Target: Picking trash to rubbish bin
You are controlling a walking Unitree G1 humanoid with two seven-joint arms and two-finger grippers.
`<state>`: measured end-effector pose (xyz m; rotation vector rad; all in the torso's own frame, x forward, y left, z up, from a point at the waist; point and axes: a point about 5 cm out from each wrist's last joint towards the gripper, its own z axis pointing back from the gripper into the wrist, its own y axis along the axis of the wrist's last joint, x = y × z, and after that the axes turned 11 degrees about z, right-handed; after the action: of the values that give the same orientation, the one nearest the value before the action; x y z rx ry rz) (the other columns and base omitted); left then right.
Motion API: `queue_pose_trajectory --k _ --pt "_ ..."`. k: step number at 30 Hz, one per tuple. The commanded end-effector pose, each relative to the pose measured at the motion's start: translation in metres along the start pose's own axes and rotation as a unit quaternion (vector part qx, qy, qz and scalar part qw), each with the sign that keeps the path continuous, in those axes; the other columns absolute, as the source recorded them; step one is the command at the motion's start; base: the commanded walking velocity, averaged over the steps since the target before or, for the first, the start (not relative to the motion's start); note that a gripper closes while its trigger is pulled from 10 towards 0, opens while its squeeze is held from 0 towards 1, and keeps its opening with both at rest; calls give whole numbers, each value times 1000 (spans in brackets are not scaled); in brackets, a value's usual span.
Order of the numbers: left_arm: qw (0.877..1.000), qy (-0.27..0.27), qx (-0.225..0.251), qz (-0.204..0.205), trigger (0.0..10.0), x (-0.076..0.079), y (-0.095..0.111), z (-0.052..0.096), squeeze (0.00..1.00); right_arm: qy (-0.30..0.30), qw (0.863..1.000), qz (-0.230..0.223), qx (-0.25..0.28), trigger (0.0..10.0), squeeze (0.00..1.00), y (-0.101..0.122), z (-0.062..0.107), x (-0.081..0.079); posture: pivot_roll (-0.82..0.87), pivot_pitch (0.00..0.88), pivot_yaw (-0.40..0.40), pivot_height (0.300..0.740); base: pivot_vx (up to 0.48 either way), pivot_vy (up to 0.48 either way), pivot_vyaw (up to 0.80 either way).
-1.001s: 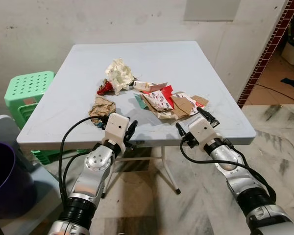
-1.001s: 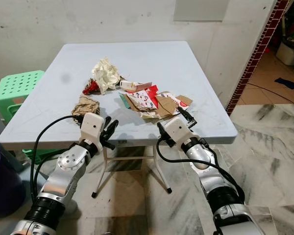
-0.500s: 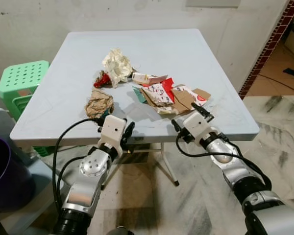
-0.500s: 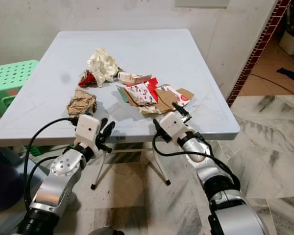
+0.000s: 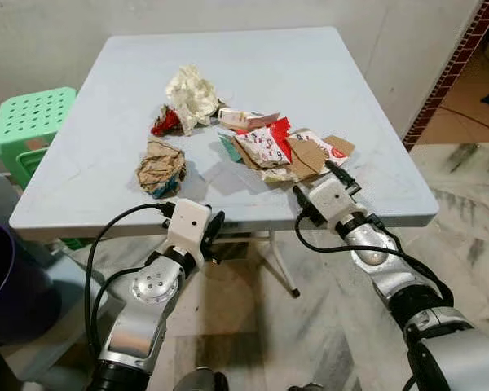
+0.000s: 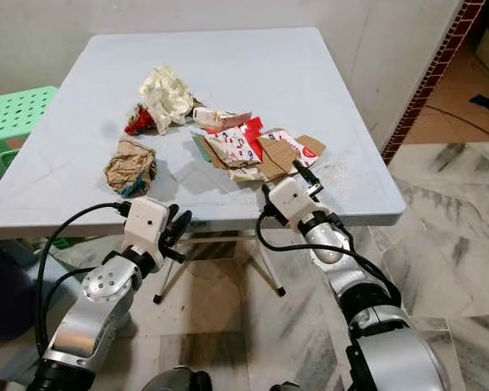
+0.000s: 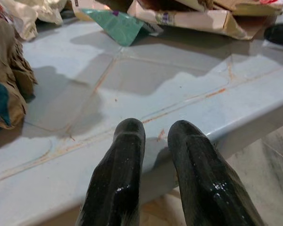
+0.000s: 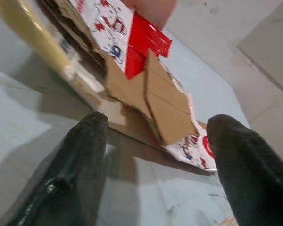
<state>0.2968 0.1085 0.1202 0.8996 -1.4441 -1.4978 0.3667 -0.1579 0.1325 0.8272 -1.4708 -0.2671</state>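
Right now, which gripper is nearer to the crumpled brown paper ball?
Left. The left gripper sits at the table edge just below the crumpled brown paper ball; the right gripper is off to its right, by the flattened cardboard.

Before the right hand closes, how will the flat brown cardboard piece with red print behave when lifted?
The flat brown cardboard piece looks thin and creased, so it is probably light and may bend. It overlaps other wrappers, so neighbours could drag along. The open right hand straddles its edge.
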Motion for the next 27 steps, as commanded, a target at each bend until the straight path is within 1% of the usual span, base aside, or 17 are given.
queue_pose_trajectory --k 1,5,17,25,27 --pt "1000 2 -2 -8 10000 -1 1 3 0 -4 1000 2 -1 0 0 0 -1 2 190 189 33 715 0 0 0" --pt "1000 3 -4 -10 10000 -1 2 3 0 -12 1000 6 1 0 0 2 -4 5 195 195 35 715 0 0 0" --pt "1000 7 -7 -9 10000 0 2 6 0 -6 1000 15 24 0 0 11 -8 3 203 206 27 715 0 0 0" --pt "1000 14 -6 -8 10000 0 3 6 0 29 999 14 31 0 0 16 -12 -5 216 214 13 715 0 0 0" --pt "1000 20 -6 -5 10000 -1 3 7 0 46 998 18 33 0 0 18 -13 -9 221 218 7 715 0 0 0"
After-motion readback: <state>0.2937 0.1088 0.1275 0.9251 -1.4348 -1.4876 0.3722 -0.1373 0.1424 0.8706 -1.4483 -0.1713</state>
